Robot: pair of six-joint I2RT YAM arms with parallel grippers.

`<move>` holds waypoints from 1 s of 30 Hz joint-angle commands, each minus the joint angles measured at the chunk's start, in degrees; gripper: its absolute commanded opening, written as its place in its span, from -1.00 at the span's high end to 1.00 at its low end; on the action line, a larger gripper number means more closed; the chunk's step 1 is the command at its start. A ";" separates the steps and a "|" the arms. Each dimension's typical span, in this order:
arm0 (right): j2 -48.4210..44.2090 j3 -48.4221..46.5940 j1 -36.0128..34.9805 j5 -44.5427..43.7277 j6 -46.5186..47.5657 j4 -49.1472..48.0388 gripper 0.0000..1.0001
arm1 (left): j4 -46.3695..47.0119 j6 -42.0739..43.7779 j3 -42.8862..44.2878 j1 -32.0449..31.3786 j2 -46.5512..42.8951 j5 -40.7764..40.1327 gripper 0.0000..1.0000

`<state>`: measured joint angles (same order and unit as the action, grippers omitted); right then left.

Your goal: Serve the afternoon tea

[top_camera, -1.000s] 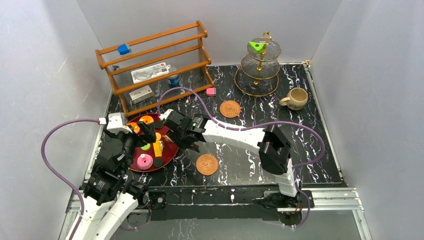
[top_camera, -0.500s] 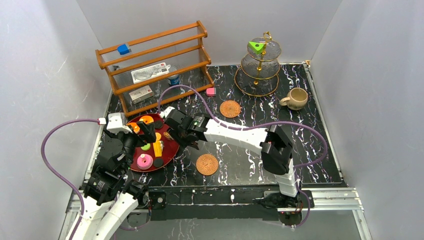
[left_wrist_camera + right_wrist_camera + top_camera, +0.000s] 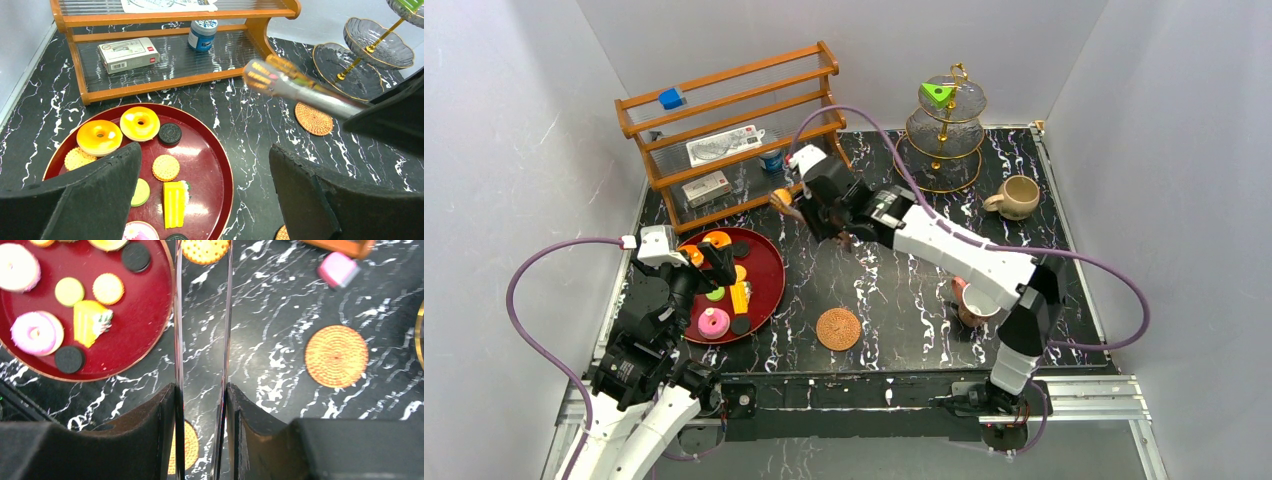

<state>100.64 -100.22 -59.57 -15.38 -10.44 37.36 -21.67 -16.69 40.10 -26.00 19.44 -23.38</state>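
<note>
My right gripper (image 3: 201, 390) is shut on metal tongs (image 3: 226, 320). The tong tips pinch an orange cookie (image 3: 204, 250), which hangs in the air between the tray and the shelf (image 3: 781, 197). The red tray (image 3: 769, 270) holds a pink donut (image 3: 714, 322), a yellow piece (image 3: 172, 202), cookies and black discs. My left gripper (image 3: 205, 155) hovers open over the tray, with nothing in it. A green wedge (image 3: 937, 94) lies on the top tier of the glass stand (image 3: 942, 150). The beige mug (image 3: 1016, 197) stands at the back right. Near my right arm's elbow is the pinkish-brown cup (image 3: 972, 300). One woven coaster (image 3: 838, 328) lies near the front, another (image 3: 336, 356) further back.
The wooden shelf (image 3: 734, 130) at the back left carries a blue cube (image 3: 671, 98), white boxes and a blue can (image 3: 202, 35). A pink block (image 3: 338, 269) lies on the marble in front of it. White walls close in the table on three sides.
My right arm has lifted off the tray and swung back and right, carrying a cookie in the tongs. The pinkish-brown cup now shows. The left arm has not moved.
</note>
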 commanded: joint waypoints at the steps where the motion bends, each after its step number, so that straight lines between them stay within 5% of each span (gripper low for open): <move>1: -5.25 0.72 3.61 -3.15 1.92 -2.43 0.09 | 0.13 -0.09 -0.15 -0.19 0.33 -0.35 -0.91; 15: -12.75 -3.77 22.21 -11.93 6.97 1.29 0.08 | -0.11 -0.27 -0.04 -0.19 0.25 -0.27 -0.91; 30: -12.95 -3.60 38.47 -10.16 10.07 -1.25 0.07 | -0.05 -0.48 -0.02 -0.19 0.55 0.00 -0.91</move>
<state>89.43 -101.58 -23.38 -25.76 -2.04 40.29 -21.69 -16.75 40.10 -26.00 19.46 -23.24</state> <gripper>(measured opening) 0.468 0.955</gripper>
